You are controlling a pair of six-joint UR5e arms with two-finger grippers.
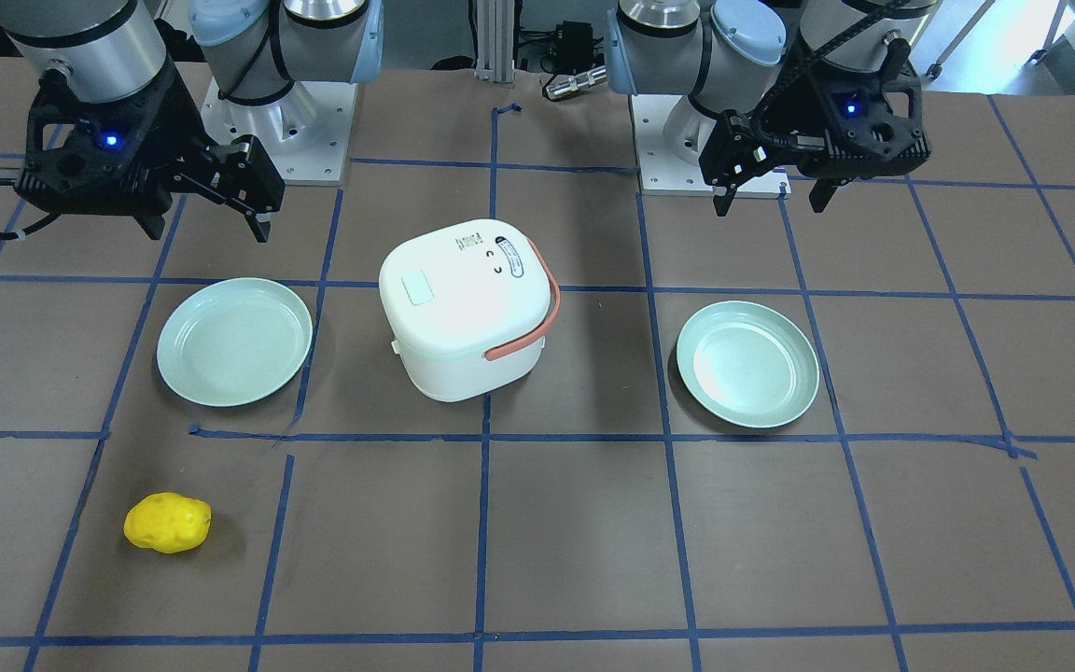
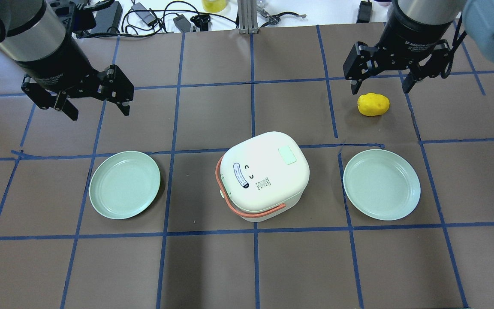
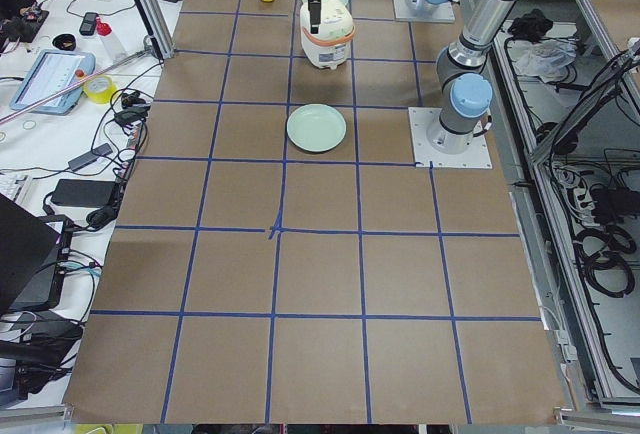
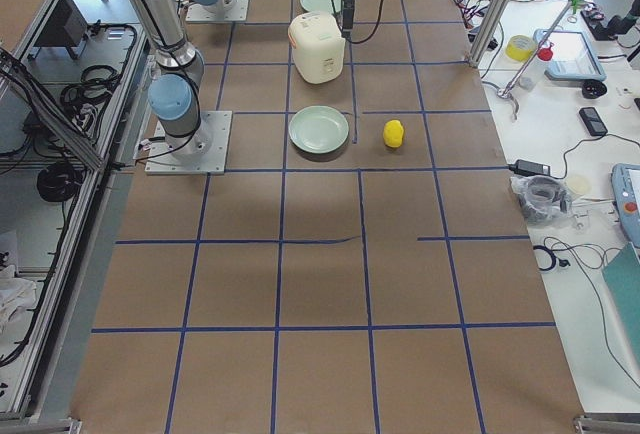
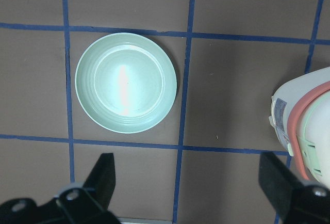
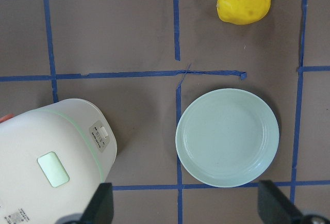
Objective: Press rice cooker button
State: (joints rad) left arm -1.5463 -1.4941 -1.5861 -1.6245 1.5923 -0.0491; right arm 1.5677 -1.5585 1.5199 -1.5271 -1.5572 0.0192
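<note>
The picture edge cuts off the rice cooker [image 5: 309, 95] in both wrist views. From the side, we find it too tiny to see well.

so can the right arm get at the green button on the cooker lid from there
Probably yes. The right gripper hangs open and raised, and the green button faces up on the rice cooker lid toward that side, with nothing over it or between them.
</note>
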